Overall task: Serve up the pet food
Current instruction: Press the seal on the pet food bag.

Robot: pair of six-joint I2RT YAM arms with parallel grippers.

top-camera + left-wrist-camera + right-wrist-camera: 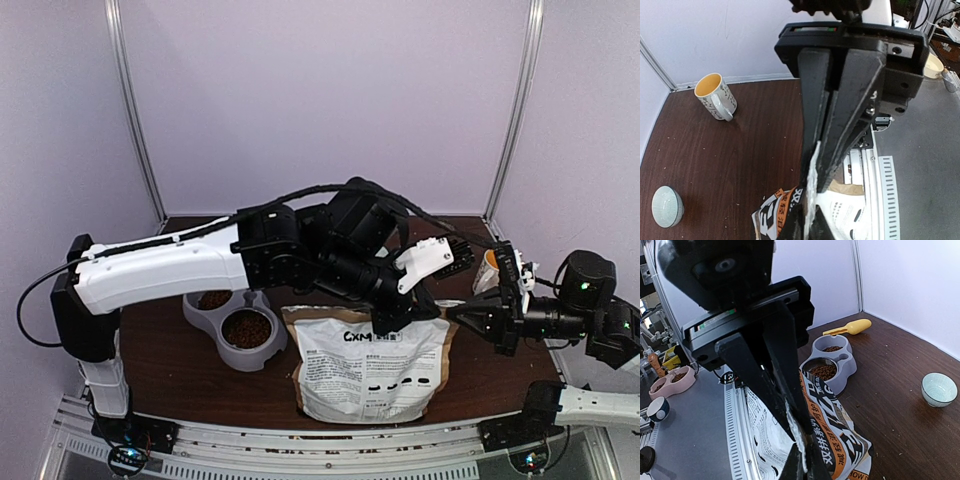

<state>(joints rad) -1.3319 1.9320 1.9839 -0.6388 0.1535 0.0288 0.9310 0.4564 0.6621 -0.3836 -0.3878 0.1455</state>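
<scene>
Left claw [812, 182] pinching bag [776, 214], only right wrist view shows scoop [850, 328]

My left arm [160, 272] shows a long white shell between black joints, with a black ribbed cable [290, 196] along its top. My right arm [590, 275] is mostly black, dotted with small green lights. The left gripper [813, 175] has black wedge-shaped fingers [812, 100], a black crossbar and a green strip.
</scene>
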